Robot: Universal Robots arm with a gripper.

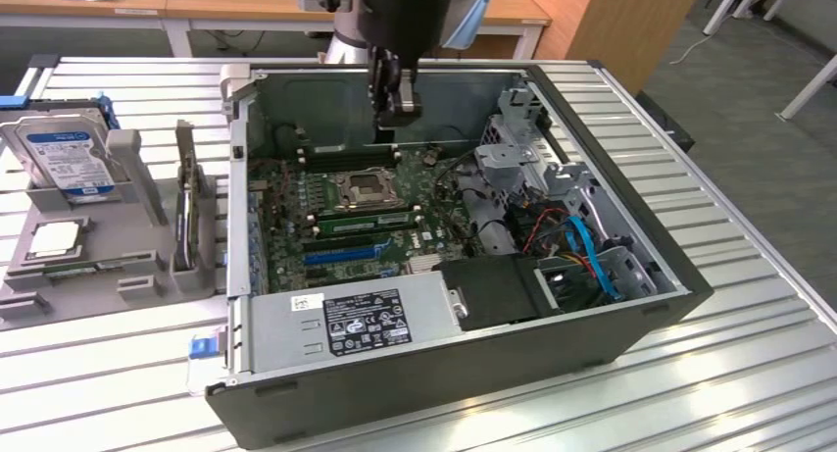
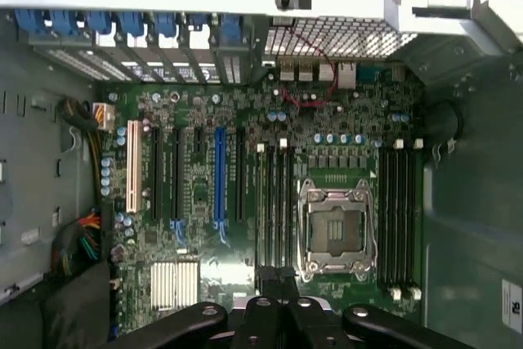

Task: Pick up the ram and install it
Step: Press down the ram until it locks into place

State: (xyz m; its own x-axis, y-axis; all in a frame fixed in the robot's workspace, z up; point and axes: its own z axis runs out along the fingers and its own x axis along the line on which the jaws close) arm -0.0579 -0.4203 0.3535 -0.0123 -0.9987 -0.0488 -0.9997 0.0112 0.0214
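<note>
Closed, empty gripper (image 1: 396, 107) above the motherboard (image 1: 353, 212) — CPU socket (image 2: 335, 236) between memory slots (image 2: 274, 202), drive cage (image 1: 516, 168) alongside.

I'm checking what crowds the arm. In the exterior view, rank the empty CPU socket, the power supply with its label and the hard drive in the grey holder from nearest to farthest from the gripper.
From the gripper, at the far side of the open case:
1. CPU socket, just below it on the motherboard.
2. Power supply, along the case's near edge.
3. Hard drive, outside the case, at the exterior view's left.
</note>
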